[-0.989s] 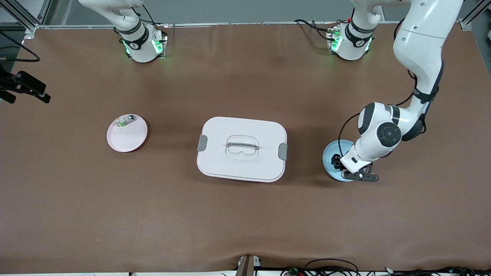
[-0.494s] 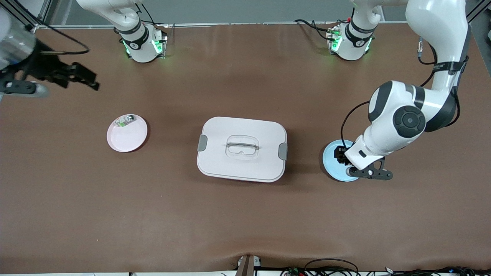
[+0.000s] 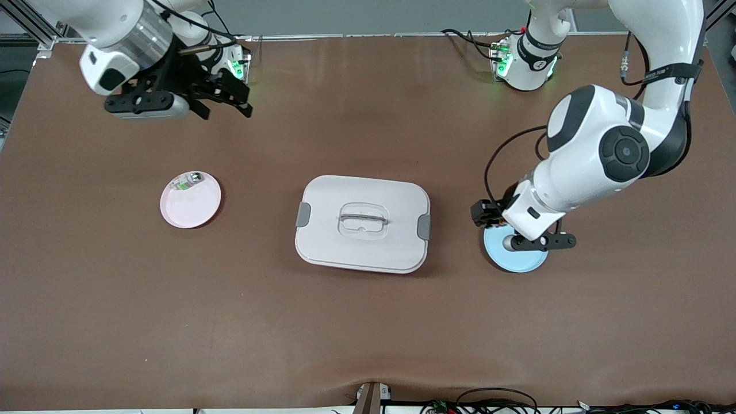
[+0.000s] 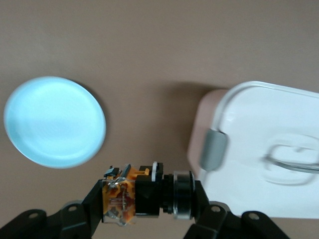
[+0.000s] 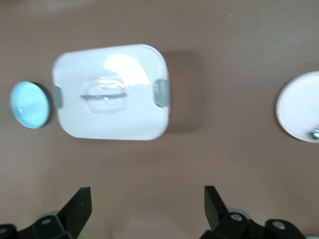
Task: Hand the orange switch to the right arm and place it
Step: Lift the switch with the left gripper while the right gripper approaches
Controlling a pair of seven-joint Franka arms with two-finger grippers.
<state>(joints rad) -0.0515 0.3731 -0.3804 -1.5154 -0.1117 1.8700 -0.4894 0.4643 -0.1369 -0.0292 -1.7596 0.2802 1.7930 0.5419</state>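
The brown table (image 3: 368,322) carries a white lidded box (image 3: 362,223) at its centre. At 3 o'clock from the box, the left gripper (image 4: 149,199) is clamped on the orange switch (image 4: 134,195), raised over the blue plate (image 3: 520,257). At 10 o'clock, the right gripper (image 5: 147,199) hangs with its fingers apart.

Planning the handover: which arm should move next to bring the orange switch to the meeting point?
Left. The left gripper is shut on the orange switch, raised over the blue plate; the right gripper hangs open near its base.
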